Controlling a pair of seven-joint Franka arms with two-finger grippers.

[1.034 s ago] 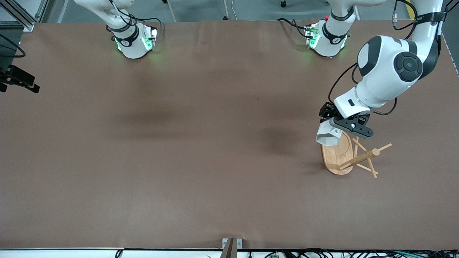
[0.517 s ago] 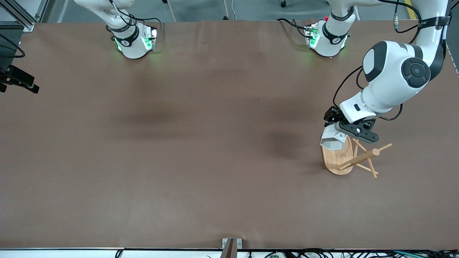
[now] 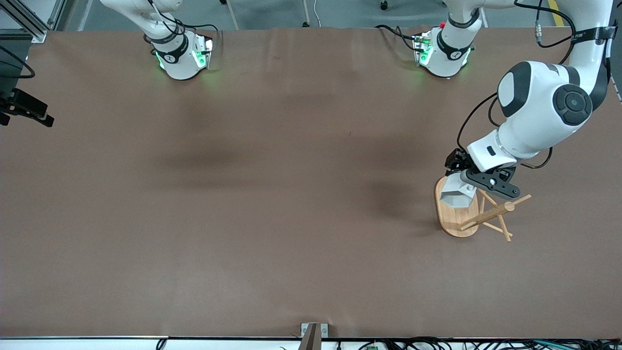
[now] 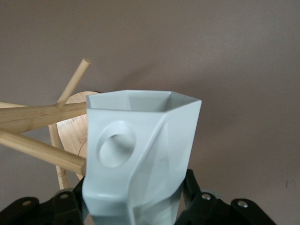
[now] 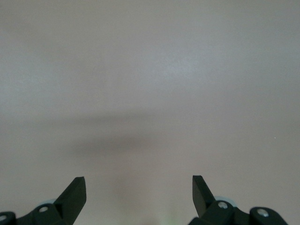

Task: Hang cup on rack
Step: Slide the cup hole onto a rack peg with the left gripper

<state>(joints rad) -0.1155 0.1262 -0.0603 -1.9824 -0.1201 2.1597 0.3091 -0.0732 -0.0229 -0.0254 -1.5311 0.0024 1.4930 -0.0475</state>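
Left claw (image 3: 465,183) clamped on the cup (image 3: 456,195), up in the air over the rack's (image 3: 466,212) oval base, down at the left arm's end of the worktop (image 3: 272,194). In the left wrist view, white faceted cup (image 4: 140,154) wedged between the black fingers (image 4: 61,206), polygonal mouth pointing away from the wrist, blocky handle with its round hole turned toward the pegs (image 4: 42,150). One peg tip right at the edge of the handle block; touching or just short, cannot tell. Hole not yet on any peg. Bamboo rack (image 4: 51,126) standing on the worktop, post and thin pegs angling out beside the cup. Right claw (image 5: 139,194) spread wide, nothing between its fingers, bare worktop below; right arm waiting.
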